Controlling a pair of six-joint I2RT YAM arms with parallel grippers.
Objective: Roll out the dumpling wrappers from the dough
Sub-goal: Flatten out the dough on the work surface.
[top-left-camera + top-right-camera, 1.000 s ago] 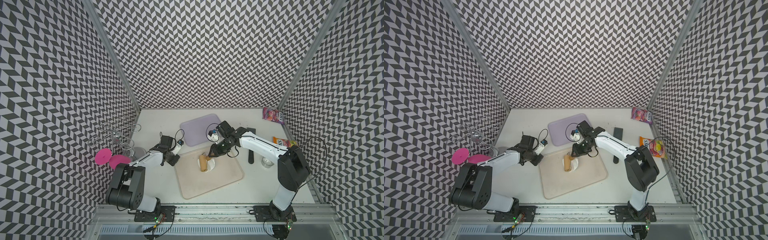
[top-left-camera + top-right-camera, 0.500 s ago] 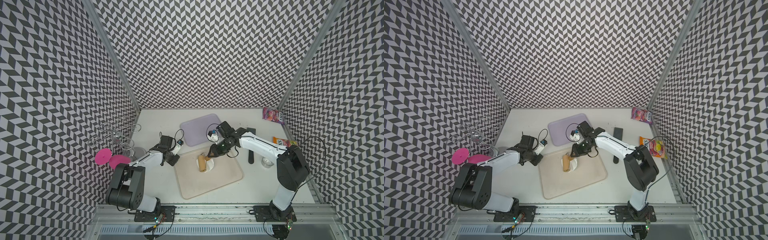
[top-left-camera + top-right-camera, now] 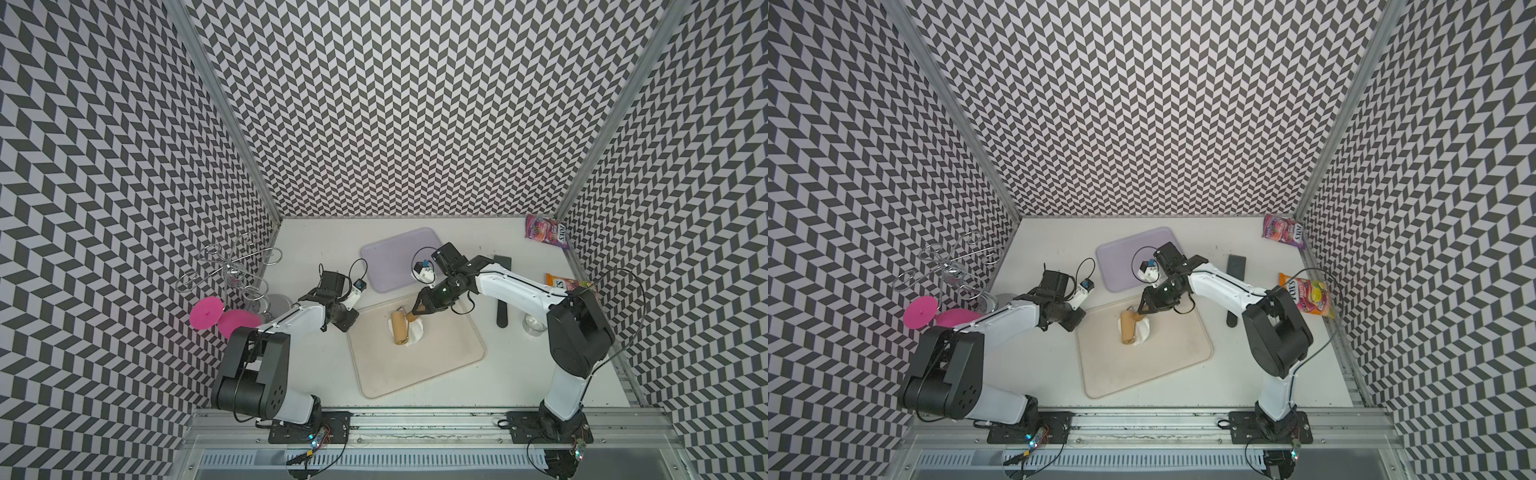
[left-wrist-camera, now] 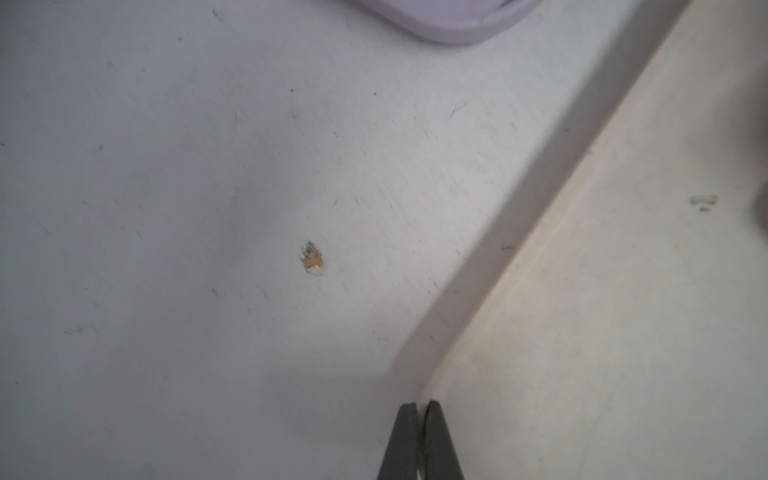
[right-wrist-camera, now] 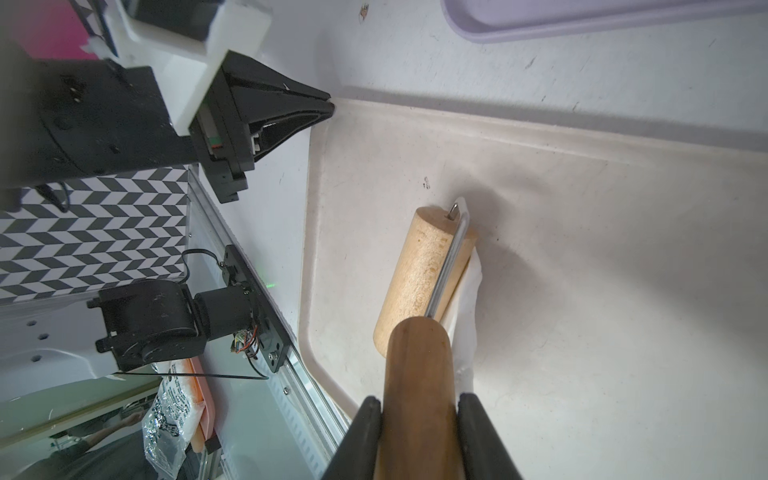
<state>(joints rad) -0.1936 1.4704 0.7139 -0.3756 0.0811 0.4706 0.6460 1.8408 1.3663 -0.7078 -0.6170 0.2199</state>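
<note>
Wooden roller [image 3: 400, 330] on white dough [image 3: 417, 330]; the roller's long axis runs front-to-back.

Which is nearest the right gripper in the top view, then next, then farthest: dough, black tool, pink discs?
1. dough, just under the right gripper, on the mat.
2. black tool, right of the mat.
3. pink discs, far left.

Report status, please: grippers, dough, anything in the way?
Left gripper jaws shut at beige tray corner. Right gripper shut on wooden roller handle. Roller rests on white dough. Tray otherwise bare.
</note>
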